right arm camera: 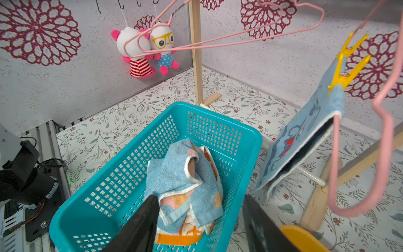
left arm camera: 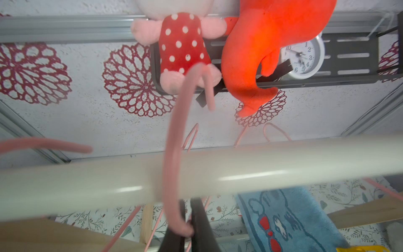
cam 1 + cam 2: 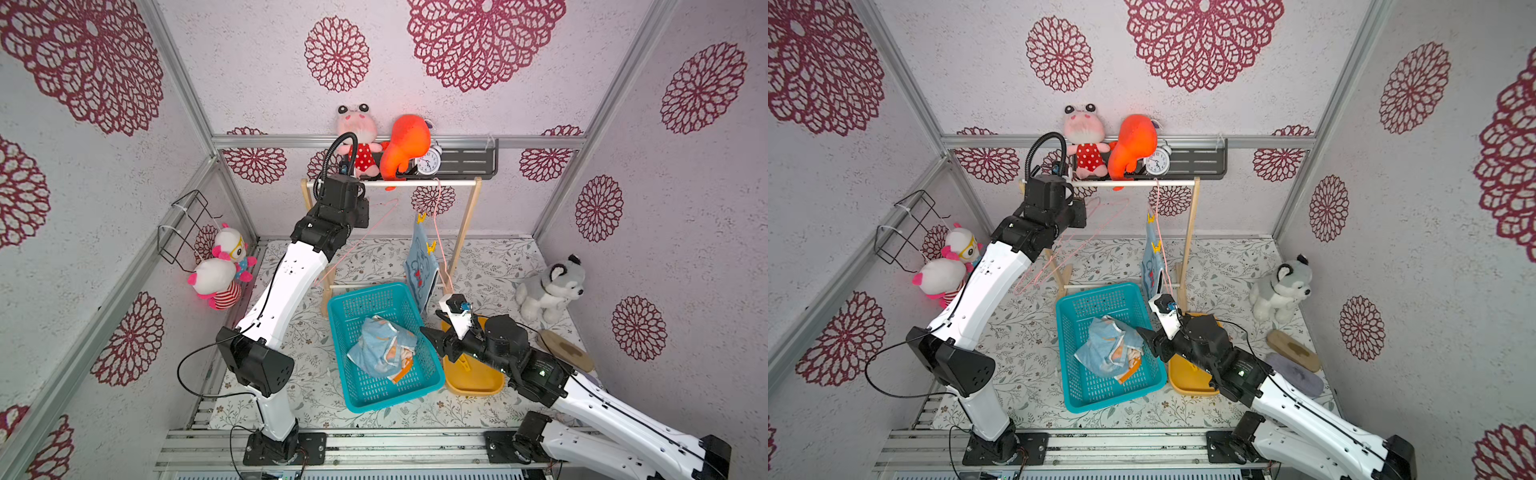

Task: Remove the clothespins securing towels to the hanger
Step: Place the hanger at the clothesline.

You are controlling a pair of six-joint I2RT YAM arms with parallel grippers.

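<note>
A blue cartoon-print towel (image 3: 419, 270) (image 1: 305, 135) hangs from a pink hanger (image 1: 383, 131) on the white rail (image 3: 415, 183). Two yellow clothespins (image 3: 421, 218) (image 3: 431, 247) (image 1: 346, 63) pin it there. My left gripper (image 2: 188, 227) sits just under the rail (image 2: 283, 165), shut on the hook of an empty pink hanger (image 3: 361, 241) that loops over the rail. My right gripper (image 3: 432, 324) (image 1: 199, 197) is open and holds nothing. It hovers over the right rim of the teal basket (image 3: 345, 374). Two crumpled towels (image 3: 380, 349) (image 1: 185, 181) lie in that basket.
A yellow tray (image 3: 478, 384) holding a yellow clothespin (image 3: 465, 365) sits right of the basket, under my right arm. The rack's wooden posts (image 3: 465, 232) flank the rail. A shelf (image 3: 465, 162) with plush toys and a clock is behind it. A husky plush (image 3: 548, 291) sits far right.
</note>
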